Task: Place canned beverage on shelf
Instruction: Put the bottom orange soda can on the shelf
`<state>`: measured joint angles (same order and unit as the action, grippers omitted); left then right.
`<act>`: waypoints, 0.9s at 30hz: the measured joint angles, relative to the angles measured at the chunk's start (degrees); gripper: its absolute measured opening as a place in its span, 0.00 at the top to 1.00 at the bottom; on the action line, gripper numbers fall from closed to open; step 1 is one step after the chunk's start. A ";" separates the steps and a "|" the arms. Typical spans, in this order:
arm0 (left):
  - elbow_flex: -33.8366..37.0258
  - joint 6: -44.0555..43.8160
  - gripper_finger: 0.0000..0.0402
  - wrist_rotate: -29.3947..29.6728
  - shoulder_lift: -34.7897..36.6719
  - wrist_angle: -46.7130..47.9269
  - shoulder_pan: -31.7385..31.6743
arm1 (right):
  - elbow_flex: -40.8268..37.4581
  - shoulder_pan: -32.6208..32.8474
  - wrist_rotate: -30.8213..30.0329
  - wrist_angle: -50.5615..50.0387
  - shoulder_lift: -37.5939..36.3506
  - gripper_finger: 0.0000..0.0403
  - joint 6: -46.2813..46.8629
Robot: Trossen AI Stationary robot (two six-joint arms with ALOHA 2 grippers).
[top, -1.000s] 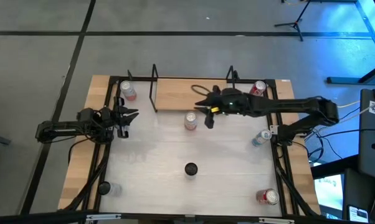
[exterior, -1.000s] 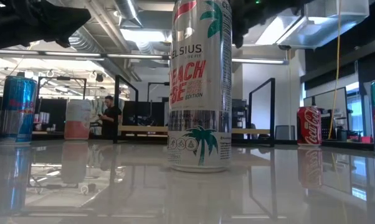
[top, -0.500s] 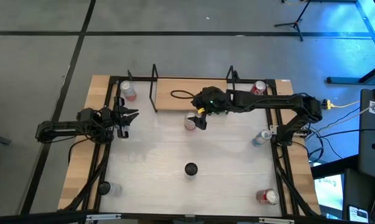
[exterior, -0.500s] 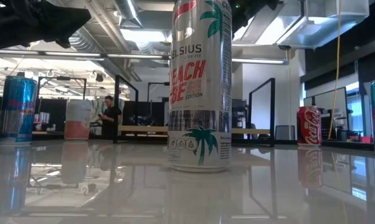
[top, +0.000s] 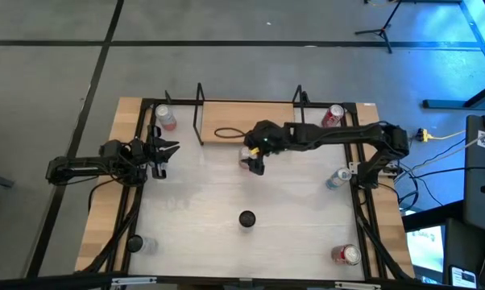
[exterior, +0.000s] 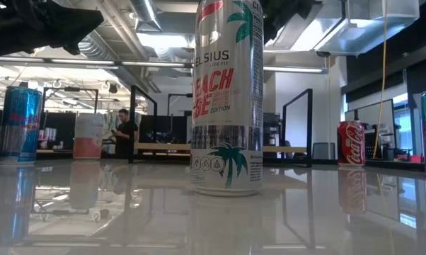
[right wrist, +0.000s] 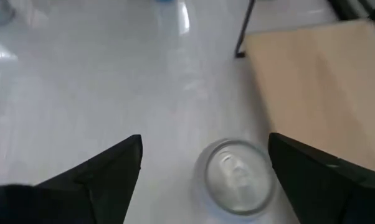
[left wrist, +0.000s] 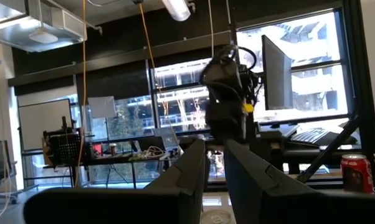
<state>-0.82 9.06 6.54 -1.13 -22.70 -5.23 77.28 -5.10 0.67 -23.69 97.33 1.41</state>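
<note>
High view shows the right arm reaching across the white surface [top: 194, 217] toward its middle back, its pincer [top: 254, 158] poised right over a canned beverage [top: 246, 159] that stands upright just in front of the shelf [top: 226, 122]. That can is on the surface, not on the shelf's wood board; the board lies along the back edge between its thin black uprights. From the right wrist view I look down on the can's silver top [right wrist: 235, 176] sitting between the two dark fingers [right wrist: 106, 167], which are spread wide with a gap on either side, nothing gripped. The corner of the wood board [right wrist: 318, 81] shows near the can.

The left arm waits at the left side of the surface, its pincer [top: 163, 152] drawn nearly closed and empty; in its own wrist view the two fingers [left wrist: 187, 171] stand close together.

Other cans are scattered about: one at the back left corner [top: 165, 118], a red one at the back right [top: 333, 115], one at the right edge [top: 337, 179], a red one at front right [top: 346, 255], and a tall white can [exterior: 226, 99] close to the low camera. A person [exterior: 126, 133] stands far off in the room behind.
</note>
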 joint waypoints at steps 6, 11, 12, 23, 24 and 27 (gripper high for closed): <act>0.00 -0.02 0.87 0.01 0.00 -0.02 0.00 | -0.02 1.17 -5.27 -0.44 1.99 0.15 -0.23; 0.00 -0.04 0.87 0.01 0.00 -0.02 0.00 | -0.04 0.79 -8.44 -1.04 2.73 0.15 -0.59; 0.00 -0.06 0.87 0.01 0.00 -0.03 0.00 | -0.04 0.79 -8.83 -1.45 2.83 0.15 -0.59; 0.00 -0.13 0.87 -0.13 0.00 0.04 0.02 | -0.04 0.08 -10.48 -1.67 7.52 0.15 -0.36; 0.00 -0.13 0.87 -0.26 0.00 -0.04 0.02 | -0.04 0.11 -10.23 -1.79 7.91 0.15 -0.37; 0.00 -0.13 0.87 -0.43 0.00 0.12 0.02 | -0.07 0.18 -10.05 -1.87 8.33 0.15 -0.39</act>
<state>-0.82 8.93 6.11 -1.13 -22.58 -5.21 77.21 -4.93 -9.39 -25.56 105.67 1.02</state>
